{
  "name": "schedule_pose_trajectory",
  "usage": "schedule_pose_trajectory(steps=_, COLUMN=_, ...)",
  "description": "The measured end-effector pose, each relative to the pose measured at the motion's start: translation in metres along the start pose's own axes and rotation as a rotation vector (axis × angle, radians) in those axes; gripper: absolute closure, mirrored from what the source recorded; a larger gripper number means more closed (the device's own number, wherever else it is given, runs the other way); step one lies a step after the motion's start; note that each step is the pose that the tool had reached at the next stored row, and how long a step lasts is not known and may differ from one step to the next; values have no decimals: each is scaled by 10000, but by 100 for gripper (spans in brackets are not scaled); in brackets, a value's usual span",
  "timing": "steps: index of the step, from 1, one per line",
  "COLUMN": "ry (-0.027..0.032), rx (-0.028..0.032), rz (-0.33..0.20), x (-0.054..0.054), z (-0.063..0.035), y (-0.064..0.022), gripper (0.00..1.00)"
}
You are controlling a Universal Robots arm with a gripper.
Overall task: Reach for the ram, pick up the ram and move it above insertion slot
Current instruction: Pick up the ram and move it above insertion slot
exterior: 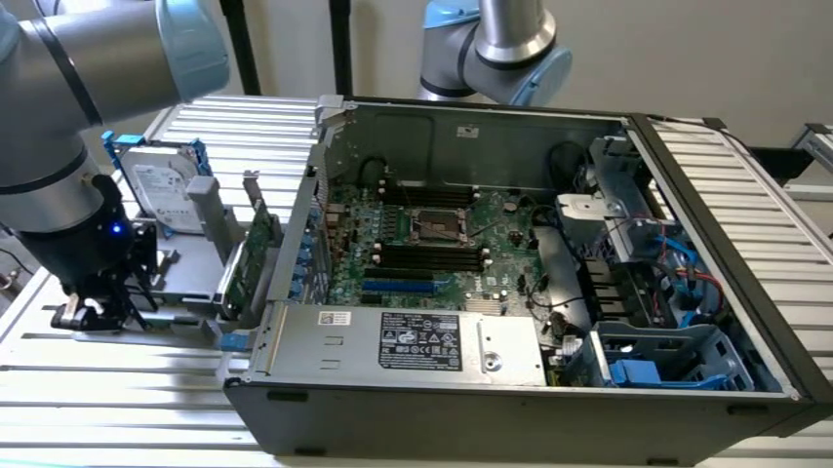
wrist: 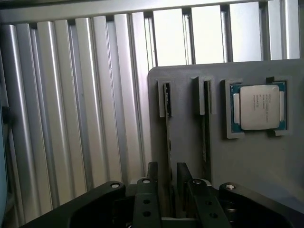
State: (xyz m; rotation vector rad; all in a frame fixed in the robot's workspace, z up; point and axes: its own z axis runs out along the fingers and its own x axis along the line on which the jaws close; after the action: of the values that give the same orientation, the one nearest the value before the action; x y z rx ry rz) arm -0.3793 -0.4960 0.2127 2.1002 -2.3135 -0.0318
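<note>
The gripper [exterior: 101,310] is low at the exterior view's left, down on the gray holder [exterior: 182,278] that sits on the slatted counter [exterior: 131,380]. From the wrist, the two fingers [wrist: 152,187] stand narrowly apart, one on each side of the ram [wrist: 167,102]. It stands on edge in its slot in the holder, and a sliver of gray shows between it and each finger, so there is no grip on it. Just beside it, a second slot [wrist: 207,99] carries another thin dark edge, and past that a processor chip [wrist: 259,107] lies flat in its recess.

It is crowded here. A silver hard drive [exterior: 163,190] with blue rails stands upright on the far side of the holder. The broader green expansion card [exterior: 260,249] stands between the gripper and the open computer case [exterior: 521,390]. Inside the case, the dark memory slots [exterior: 430,255] lie on the motherboard, well apart from the ram. A second arm [exterior: 501,44] rises behind the case.
</note>
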Motion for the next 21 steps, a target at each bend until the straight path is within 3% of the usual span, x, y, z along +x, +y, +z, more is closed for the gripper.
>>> schedule_pose_trajectory(steps=7, ry=-17, rx=-4, rz=-175, x=1, z=57, y=-1, gripper=69)
schedule_pose_trajectory(steps=15, ry=-163, rx=-21, rz=-303, x=0, z=100, y=-3, gripper=69)
schedule_pose_trajectory(steps=21, ry=-230, rx=-109, rz=-336, x=0, z=120, y=-3, gripper=69)
